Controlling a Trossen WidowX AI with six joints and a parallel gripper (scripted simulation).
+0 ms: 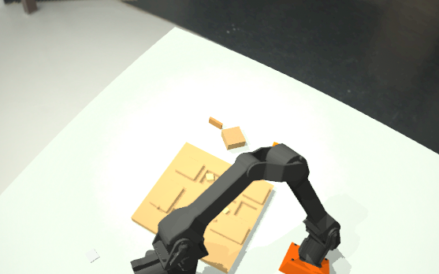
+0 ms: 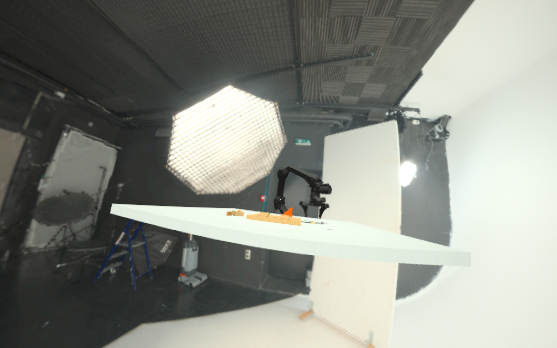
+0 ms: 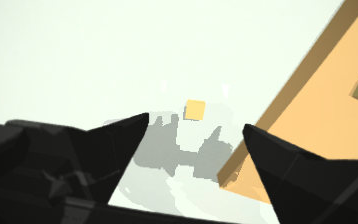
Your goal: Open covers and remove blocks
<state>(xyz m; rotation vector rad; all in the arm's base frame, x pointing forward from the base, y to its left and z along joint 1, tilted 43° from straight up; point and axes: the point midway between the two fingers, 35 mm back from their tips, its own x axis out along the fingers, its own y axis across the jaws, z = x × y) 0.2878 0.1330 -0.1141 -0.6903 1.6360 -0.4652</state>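
Note:
The tan puzzle board point(image 1: 143, 216) point(image 2: 294, 221) point(image 3: 305, 140) lies on the table, partly hidden by the arm in the top view. A pale yellow block point(image 1: 210, 176) shows in a well, and another yellow block point(image 1: 225, 211) shows beside the forearm. Flat covers show on the board, including one cover point(image 1: 190, 167) and another cover point(image 1: 232, 229); how far each is open is hard to tell. A yellow block point(image 3: 195, 109) lies on the table beside the board. My gripper point(image 3: 195, 122) point(image 2: 313, 214) is wide open and empty above it, a finger on each side in view.
A tan square box point(image 1: 233, 137) and a small tan bar point(image 1: 215, 123) lie beyond the board. An orange piece point(image 1: 275, 144) shows behind the elbow. A small white square point(image 1: 92, 255) lies at the lower left. The arm stands on an orange base point(image 1: 288, 258).

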